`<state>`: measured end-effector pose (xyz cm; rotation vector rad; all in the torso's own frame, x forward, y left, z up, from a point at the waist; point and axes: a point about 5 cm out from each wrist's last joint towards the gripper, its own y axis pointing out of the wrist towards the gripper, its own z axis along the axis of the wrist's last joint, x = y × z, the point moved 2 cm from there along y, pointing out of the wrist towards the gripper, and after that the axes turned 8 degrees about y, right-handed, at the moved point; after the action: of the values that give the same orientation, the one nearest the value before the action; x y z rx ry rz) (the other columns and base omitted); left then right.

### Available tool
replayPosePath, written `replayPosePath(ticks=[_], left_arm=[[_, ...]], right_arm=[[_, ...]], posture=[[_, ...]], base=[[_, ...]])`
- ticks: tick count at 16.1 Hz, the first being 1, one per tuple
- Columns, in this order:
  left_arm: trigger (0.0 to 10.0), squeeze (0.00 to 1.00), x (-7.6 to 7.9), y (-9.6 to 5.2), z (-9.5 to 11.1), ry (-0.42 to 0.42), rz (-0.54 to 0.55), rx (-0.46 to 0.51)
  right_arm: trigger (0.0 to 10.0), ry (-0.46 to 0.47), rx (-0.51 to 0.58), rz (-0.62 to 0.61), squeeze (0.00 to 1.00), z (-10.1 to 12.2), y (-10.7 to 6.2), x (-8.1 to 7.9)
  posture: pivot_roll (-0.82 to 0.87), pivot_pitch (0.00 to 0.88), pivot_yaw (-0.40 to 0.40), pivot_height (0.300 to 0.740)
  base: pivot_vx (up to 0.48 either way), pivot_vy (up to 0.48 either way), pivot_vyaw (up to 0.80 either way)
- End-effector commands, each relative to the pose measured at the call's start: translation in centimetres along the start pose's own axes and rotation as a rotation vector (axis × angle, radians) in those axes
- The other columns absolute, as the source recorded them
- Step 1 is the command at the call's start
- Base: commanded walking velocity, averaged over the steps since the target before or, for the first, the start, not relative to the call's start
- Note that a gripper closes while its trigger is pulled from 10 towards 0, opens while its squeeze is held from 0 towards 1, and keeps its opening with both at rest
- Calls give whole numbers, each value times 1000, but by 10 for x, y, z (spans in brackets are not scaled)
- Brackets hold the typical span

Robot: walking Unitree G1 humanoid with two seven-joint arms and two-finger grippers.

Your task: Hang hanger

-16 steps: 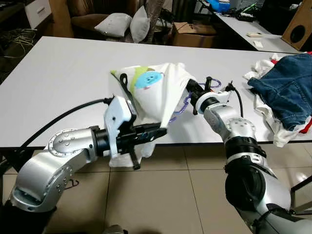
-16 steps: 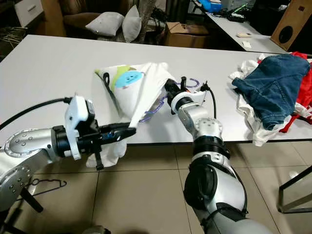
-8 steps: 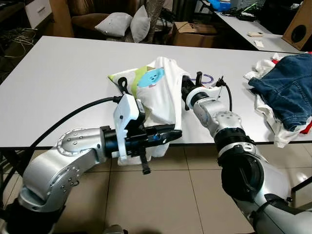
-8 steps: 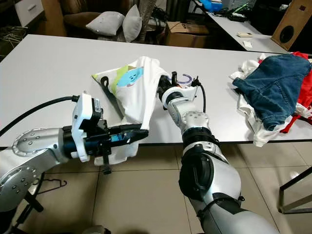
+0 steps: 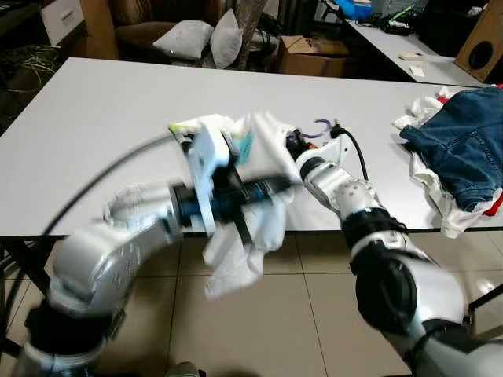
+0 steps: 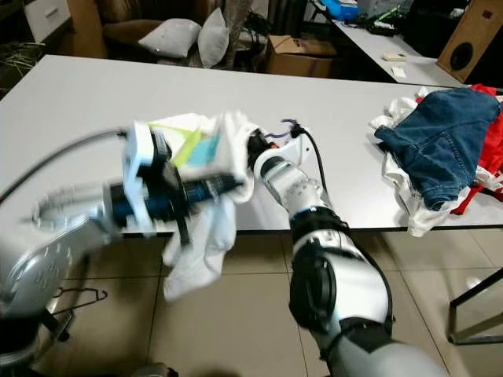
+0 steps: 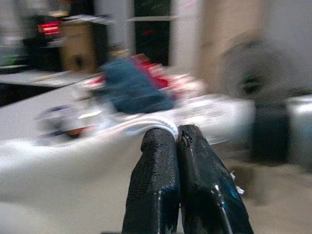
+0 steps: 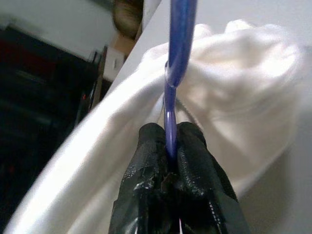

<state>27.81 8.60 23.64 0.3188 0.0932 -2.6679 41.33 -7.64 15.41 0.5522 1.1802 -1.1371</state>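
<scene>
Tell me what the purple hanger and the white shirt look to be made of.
Purple hanger: probably smooth glossy plastic; the bar pinched in the right tool shows a bright sheen and looks slightly translucent.
White shirt: soft, matte woven or knit fabric, likely cotton; it folds and hangs limp off the table edge where the left tool clamps it. Motion blur hides the weave.

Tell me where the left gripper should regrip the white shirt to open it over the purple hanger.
Probably the hem of the white shirt hanging off the table edge, approached from below: it dangles free, whereas the upper cloth is bunched around the purple hanger in the right gripper.
</scene>
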Motion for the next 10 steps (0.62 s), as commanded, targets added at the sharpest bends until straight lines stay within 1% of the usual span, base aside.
replayPosePath(ticks=[1, 2, 3, 4, 5, 6, 7, 8, 9, 10], left_arm=[[0, 0, -15, -4, -4, 45, 88, -40], [0, 0, -27, -10, -15, 56, 161, -112], [0, 0, -35, -17, -23, 62, 211, -162], [510, 0, -44, -28, -34, 75, 279, -231], [3922, 0, -43, -36, -42, 62, 298, -254], [10000, 0, -41, -37, -44, 59, 296, -253], [10000, 0, -37, -36, -45, 37, 288, -242], [10000, 0, -27, -33, -48, -19, 255, -220], [10000, 110, -20, -32, -50, -40, 240, -209], [10000, 110, -19, -32, -51, -38, 242, -208]], right_arm=[[10000, -35, 3, 22, 0, 13, -6, -2], [10000, -26, -7, 53, 0, 19, -11, -5], [10000, -30, -12, 77, 0, 24, -17, -9], [10000, -51, -12, 115, 0, 34, -29, -15], [10000, -67, -8, 156, 0, 44, -46, -21], [10000, -67, -9, 165, 0, 45, -50, -22], [10000, -50, -22, 178, 0, 45, -56, -23], [10000, -55, -52, 189, 0, 41, -71, -22], [10000, -105, -76, 170, 0, 36, -83, -18], [10000, -122, -81, 161, 0, 35, -87, -16]], posture=[[158, 0, -123, 740], [152, 0, -120, 740], [135, 0, -109, 740], [113, 0, -95, 740], [96, 0, -86, 740], [96, 0, -86, 740], [92, 0, -84, 740], [78, 0, -80, 740], [71, 0, -75, 740], [69, 0, -74, 740]], base=[[0, 0, 0], [0, 0, 0], [0, 0, 0], [0, 0, 0], [0, 0, 0], [0, 0, 0], [0, 0, 0], [0, 0, 0], [0, 0, 0], [0, 0, 0]])
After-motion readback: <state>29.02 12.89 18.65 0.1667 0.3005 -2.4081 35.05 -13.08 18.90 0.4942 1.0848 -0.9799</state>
